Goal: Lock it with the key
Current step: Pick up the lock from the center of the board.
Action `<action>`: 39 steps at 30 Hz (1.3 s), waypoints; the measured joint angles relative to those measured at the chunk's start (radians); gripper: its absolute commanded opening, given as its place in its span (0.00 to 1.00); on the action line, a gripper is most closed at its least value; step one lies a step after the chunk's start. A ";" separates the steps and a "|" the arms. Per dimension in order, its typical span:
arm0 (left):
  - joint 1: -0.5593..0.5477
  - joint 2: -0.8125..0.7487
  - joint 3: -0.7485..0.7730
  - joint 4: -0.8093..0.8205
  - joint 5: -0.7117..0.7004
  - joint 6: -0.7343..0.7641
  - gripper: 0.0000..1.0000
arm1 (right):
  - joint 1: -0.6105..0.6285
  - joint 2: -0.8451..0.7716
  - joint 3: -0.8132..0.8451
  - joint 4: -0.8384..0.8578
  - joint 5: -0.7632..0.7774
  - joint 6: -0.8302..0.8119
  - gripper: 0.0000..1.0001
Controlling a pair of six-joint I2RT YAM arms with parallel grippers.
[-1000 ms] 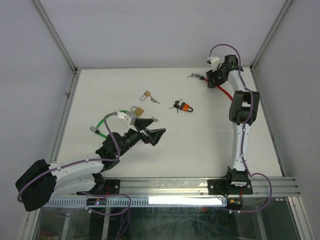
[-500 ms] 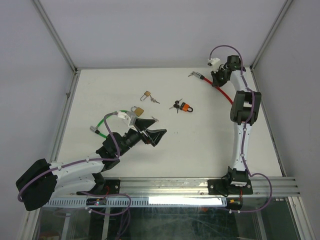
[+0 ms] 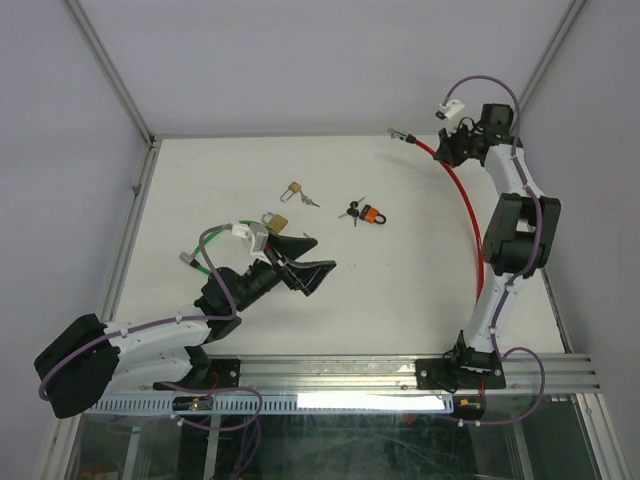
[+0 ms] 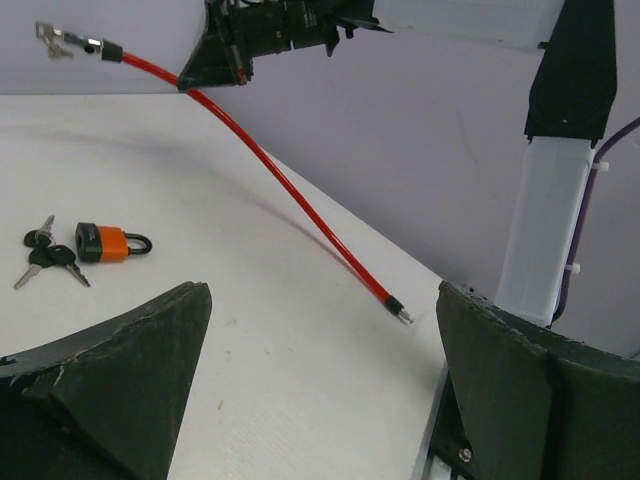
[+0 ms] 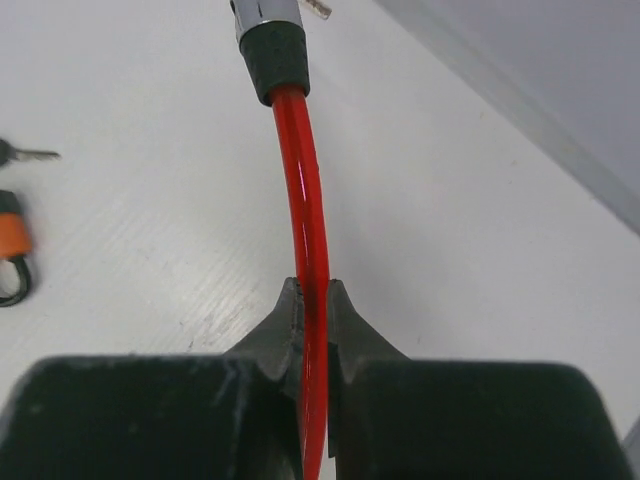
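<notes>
Red cable lock (image 3: 466, 205) hung raised at the counter's (image 3: 200, 180) far right in the top view; my right pincer (image 3: 447, 152) was clamped on it near the head, tail trailing down. My left pincer (image 3: 305, 262) gaped empty mid-counter, likely waiting to help. Left wrist: orange padlock (image 4: 100, 242) lay flat beside its keys (image 4: 45, 258), untouched. Right wrist: fingers (image 5: 285, 322) pinched the cable, probably presenting the head for locking.

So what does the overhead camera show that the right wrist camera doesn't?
Only overhead: the left pincer gaping open, a brass padlock and a green cable. Only the right wrist: the right pincer pinched shut on the red cable, close up. Both: that red cable and the orange padlock.
</notes>
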 measured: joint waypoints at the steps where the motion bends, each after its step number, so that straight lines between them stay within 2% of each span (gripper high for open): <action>1: 0.000 0.006 0.000 0.016 0.002 -0.003 0.99 | -0.003 -0.031 -0.011 0.011 -0.014 0.011 0.00; 8: 0.002 0.135 0.003 0.193 0.003 -0.030 0.96 | -0.002 -0.243 -0.123 0.116 -0.142 0.127 0.00; 13: 0.070 0.344 0.049 0.405 0.042 -0.081 0.86 | 0.014 -0.369 -0.230 0.149 -0.229 0.214 0.00; 15: 0.110 0.454 0.099 0.479 0.093 -0.098 0.86 | 0.026 -0.426 -0.274 0.162 -0.264 0.253 0.00; 19: 0.151 0.600 0.220 0.492 0.193 -0.110 0.86 | 0.051 -0.544 -0.339 0.191 -0.325 0.324 0.00; 27: 0.178 0.734 0.467 0.500 0.283 -0.110 0.86 | 0.095 -0.756 -0.422 0.335 -0.441 0.505 0.00; 32: 0.190 0.796 0.614 0.500 0.301 -0.150 0.85 | 0.129 -0.802 -0.464 0.434 -0.488 0.616 0.00; 39: 0.191 0.800 0.673 0.501 0.318 -0.187 0.84 | 0.170 -0.805 -0.520 0.541 -0.520 0.772 0.00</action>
